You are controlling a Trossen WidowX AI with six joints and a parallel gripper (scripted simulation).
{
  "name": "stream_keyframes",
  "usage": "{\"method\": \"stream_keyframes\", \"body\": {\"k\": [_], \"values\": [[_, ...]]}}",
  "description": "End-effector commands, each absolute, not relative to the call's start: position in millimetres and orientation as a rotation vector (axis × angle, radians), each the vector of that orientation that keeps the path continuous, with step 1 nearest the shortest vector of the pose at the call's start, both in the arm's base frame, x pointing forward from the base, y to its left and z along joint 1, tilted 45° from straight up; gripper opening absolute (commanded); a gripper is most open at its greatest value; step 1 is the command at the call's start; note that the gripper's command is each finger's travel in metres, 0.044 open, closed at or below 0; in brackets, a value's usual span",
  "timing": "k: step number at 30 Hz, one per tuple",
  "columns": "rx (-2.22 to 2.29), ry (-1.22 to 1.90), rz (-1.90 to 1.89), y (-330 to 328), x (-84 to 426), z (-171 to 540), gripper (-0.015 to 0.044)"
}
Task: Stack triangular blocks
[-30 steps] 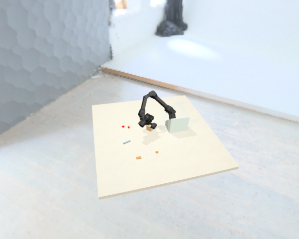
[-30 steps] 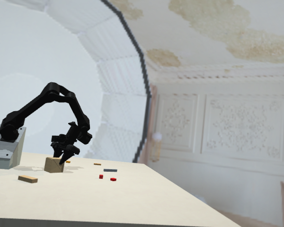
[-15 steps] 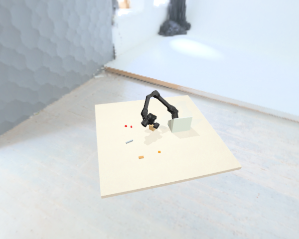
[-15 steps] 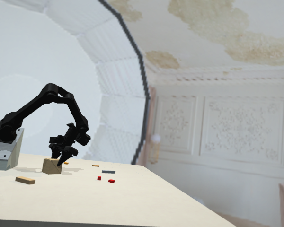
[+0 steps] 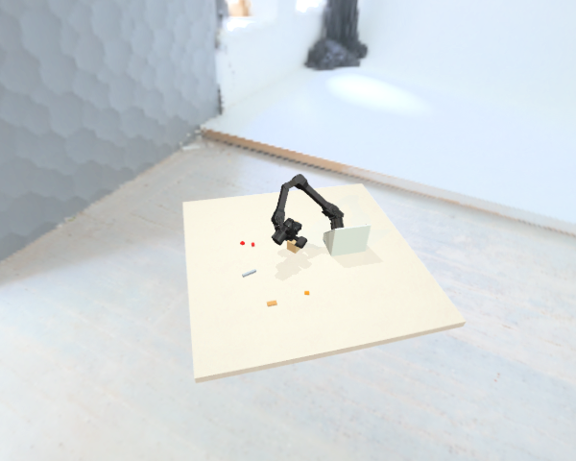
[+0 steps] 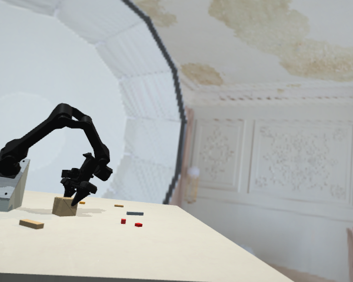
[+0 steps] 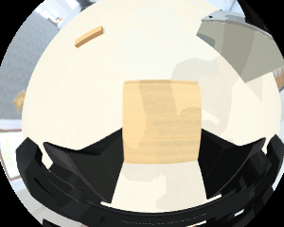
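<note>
The upper triangular block [image 6: 67,201] [image 7: 161,118] is light wood. It sits on the lower triangular block [image 6: 62,210], which rests on the table. A diagonal seam shows between them in the exterior view, sloped face against sloped face. Together they look like one square block with a roughly level top; small offsets at the ends cannot be judged. My gripper [image 6: 70,201] [image 7: 161,129] is shut on the upper triangular block, one finger against each end. In the wrist view the upper block's top hides the lower block. In the top view my hand partly covers the pair.
A wooden bar [image 6: 31,224] [image 7: 89,36] lies near the blocks. Two small red pieces [image 5: 242,243] [image 5: 252,244], a grey bar [image 5: 249,273] [image 6: 135,213] and two orange pieces [image 5: 271,303] [image 5: 306,292] lie farther out. The arm's sloped grey base [image 5: 348,240] stands beside the pair.
</note>
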State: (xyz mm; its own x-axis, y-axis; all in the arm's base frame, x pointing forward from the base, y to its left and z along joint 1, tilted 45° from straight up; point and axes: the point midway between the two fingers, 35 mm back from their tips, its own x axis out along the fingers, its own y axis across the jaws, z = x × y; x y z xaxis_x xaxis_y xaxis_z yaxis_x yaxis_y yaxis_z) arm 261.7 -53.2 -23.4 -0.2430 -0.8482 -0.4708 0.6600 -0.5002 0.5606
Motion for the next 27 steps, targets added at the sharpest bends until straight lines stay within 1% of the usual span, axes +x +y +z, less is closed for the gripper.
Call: {"method": "stream_keyframes", "body": {"k": [1,10,19,21,27], "values": [[0.924,-0.302,-1.896,-53.2,261.7,-23.4,0.0210],[0.924,-0.302,-1.896,-53.2,261.7,-23.4,0.0440],[0.926,-0.301,-1.895,-51.1,262.8,-22.4,0.0440],[0.936,-0.294,-1.890,-36.7,269.9,-15.3,0.0440],[0.971,-0.272,-1.868,38.2,287.4,27.9,0.0440]]}}
